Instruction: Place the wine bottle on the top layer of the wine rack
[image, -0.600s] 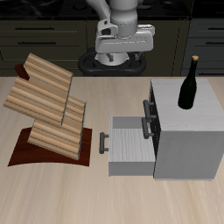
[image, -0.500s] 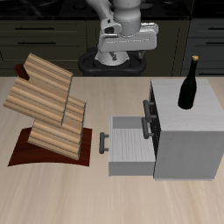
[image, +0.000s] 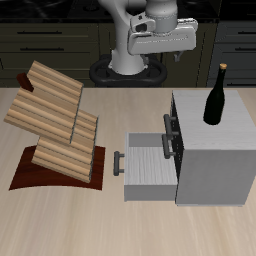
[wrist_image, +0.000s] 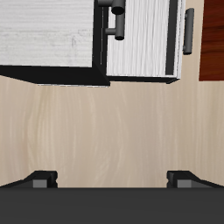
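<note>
The wine bottle, dark with a narrow neck, stands upright on top of the grey cabinet. The wine rack stands at the other end of the table on its dark brown base. Its top layer is a tilted slatted slab with nothing on it. My gripper hangs high at the back of the table, between rack and cabinet, open and empty. In the wrist view its fingertips are wide apart around the gripper. The bottle is out of the wrist view.
The cabinet's drawer is pulled out toward the rack, with a dark handle. The wrist view shows the cabinet top, the open drawer and a corner of the rack's base.
My gripper has moved sideways toward the cabinet's side and slightly higher. The bottle, rack and drawer have not moved.
</note>
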